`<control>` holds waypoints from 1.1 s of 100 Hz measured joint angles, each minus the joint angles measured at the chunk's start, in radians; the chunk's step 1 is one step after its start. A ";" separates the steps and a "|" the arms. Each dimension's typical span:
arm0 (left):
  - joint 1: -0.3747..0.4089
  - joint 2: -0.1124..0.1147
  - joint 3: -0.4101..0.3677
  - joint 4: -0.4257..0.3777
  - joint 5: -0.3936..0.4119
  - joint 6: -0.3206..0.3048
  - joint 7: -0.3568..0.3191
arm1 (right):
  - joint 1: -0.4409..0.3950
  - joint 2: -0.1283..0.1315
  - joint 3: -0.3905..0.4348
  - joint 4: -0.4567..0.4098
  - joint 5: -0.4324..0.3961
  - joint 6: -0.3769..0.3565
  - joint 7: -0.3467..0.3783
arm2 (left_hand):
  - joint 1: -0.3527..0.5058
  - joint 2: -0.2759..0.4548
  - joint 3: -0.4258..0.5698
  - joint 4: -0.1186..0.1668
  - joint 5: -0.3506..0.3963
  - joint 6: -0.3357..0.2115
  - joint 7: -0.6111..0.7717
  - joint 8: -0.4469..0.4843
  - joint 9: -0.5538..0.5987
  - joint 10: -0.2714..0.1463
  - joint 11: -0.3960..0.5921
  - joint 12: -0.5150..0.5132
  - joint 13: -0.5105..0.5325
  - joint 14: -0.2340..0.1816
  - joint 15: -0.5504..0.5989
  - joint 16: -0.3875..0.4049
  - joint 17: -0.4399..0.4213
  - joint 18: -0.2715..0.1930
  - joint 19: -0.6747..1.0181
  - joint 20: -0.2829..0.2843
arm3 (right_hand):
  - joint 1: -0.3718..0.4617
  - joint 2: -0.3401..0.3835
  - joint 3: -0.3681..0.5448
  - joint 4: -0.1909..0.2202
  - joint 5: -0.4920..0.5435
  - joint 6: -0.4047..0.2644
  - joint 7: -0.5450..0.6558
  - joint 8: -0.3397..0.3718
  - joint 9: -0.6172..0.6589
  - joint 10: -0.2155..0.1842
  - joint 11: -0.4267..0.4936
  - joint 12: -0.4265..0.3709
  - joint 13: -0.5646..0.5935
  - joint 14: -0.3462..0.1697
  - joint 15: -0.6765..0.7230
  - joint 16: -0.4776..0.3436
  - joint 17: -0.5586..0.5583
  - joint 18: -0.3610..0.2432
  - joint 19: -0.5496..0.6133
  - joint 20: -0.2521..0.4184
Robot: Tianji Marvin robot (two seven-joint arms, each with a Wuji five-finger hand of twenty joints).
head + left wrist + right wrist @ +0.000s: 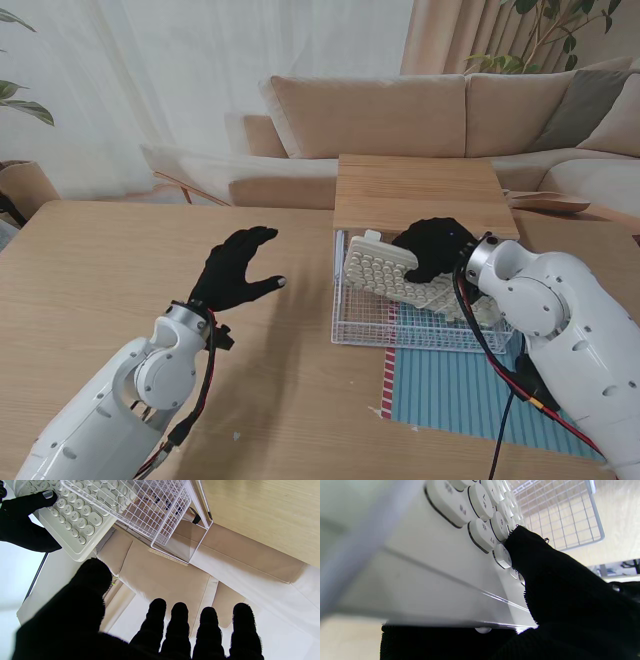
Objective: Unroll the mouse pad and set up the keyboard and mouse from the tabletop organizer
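- Inside white wire organizer: cream round-keyed keyboard, tilted, partly hidden, gripped by black-gloved right hand.
- Beneath organizer: striped blue mouse pad, edge cut off.
- Over wooden surface: left hand, fingers spread, empty.

keyboard | round white keys bear dark printed marks in the right wrist view, upside down and partly blurred; none reads with certainty | left wrist view: same keycaps show faint characters, too small to make out | no brand, label, number or sign legible elsewhere
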 measured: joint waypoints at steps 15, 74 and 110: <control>0.000 0.000 0.000 -0.005 -0.047 -0.013 -0.019 | -0.012 -0.002 0.022 -0.017 -0.002 -0.022 -0.024 | -0.003 -0.087 0.065 0.000 0.000 0.046 0.000 0.000 0.000 0.015 0.007 -0.018 0.000 0.010 0.019 -0.013 0.000 0.012 0.000 0.000 | 0.000 -0.001 0.001 0.000 0.001 0.000 0.000 0.000 0.000 0.000 0.000 0.000 0.000 0.000 0.000 0.008 -0.002 0.000 0.000 0.002; -0.026 -0.011 0.036 -0.027 -0.132 0.007 -0.045 | -0.064 -0.012 0.107 -0.081 -0.030 -0.118 -0.158 | -0.003 -0.171 0.128 0.000 0.000 0.103 -0.010 0.000 0.000 0.065 0.017 -0.042 0.000 0.036 0.046 -0.025 -0.005 0.031 0.051 0.013 | 0.000 -0.001 0.003 -0.024 0.002 0.000 -0.002 0.023 0.000 0.000 0.000 0.000 0.000 -0.001 -0.005 0.012 -0.024 0.000 -0.023 0.004; -0.035 -0.011 0.041 -0.060 -0.141 -0.026 -0.061 | -0.045 -0.017 0.076 -0.100 -0.024 -0.174 -0.154 | -0.015 -0.249 0.143 0.000 0.000 0.103 -0.011 0.000 0.000 0.065 0.015 -0.054 0.000 0.038 0.047 -0.050 -0.007 0.032 0.051 0.013 | 0.000 -0.001 0.003 -0.032 0.002 -0.007 -0.002 0.026 0.000 0.000 0.000 0.000 0.000 -0.001 -0.005 0.012 -0.030 0.000 -0.035 0.009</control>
